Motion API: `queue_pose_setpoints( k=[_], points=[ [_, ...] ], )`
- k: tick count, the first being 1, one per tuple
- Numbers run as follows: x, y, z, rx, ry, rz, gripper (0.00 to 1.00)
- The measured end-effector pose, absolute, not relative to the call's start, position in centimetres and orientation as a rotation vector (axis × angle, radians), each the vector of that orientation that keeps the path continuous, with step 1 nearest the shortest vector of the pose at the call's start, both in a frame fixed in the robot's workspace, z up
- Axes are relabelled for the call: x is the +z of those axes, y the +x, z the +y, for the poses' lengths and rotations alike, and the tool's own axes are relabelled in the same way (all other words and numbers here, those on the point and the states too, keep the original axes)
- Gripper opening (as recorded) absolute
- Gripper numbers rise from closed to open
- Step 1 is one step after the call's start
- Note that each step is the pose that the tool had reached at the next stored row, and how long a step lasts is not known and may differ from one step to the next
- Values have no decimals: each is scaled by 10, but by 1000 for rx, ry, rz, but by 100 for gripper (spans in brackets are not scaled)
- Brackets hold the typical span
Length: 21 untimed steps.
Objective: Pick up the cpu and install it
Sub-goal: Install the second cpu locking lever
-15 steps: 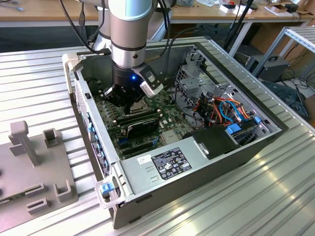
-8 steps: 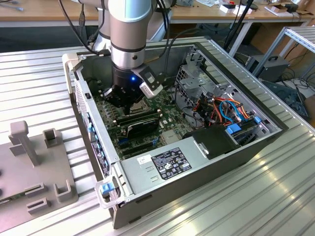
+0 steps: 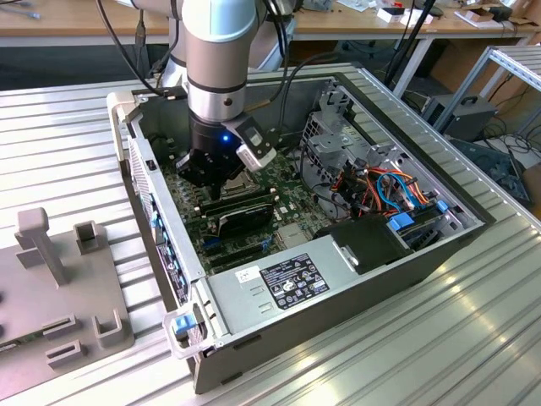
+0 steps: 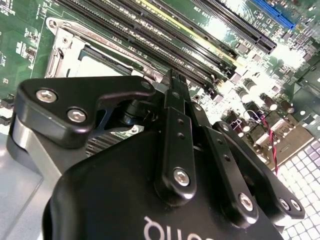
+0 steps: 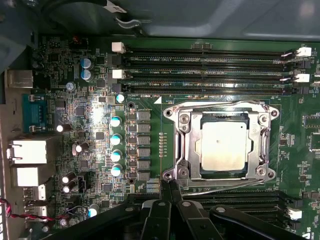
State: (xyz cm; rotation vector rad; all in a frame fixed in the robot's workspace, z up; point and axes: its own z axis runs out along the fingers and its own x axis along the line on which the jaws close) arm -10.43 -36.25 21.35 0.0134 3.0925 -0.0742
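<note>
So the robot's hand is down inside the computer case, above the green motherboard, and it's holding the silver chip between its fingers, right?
Not quite. The hand is inside the computer case, above the green motherboard, but its fingers are pressed together with nothing between them. The first wrist view shows the cpu already lying in its socket.

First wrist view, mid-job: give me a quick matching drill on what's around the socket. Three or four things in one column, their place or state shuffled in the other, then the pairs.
Things
1. cpu
2. gripper
3. memory slots
4. metal frame

Place or state
A. long dark rows running along two opposite sides of the socket
B. lying flat inside the socket, silver top up
C. fingers together, tip just off a socket corner, holding nothing
D. bolted around the socket

Pairs: 1-B, 2-C, 3-A, 4-D
</note>
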Motion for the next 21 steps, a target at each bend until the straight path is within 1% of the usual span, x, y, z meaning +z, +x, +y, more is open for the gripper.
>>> queue_pose_setpoints(
  k=[12, 21],
  points=[
    [212, -98, -362, -74, 14, 3093, 11],
    [209, -99, -362, -62, 14, 3093, 11]
  ],
)
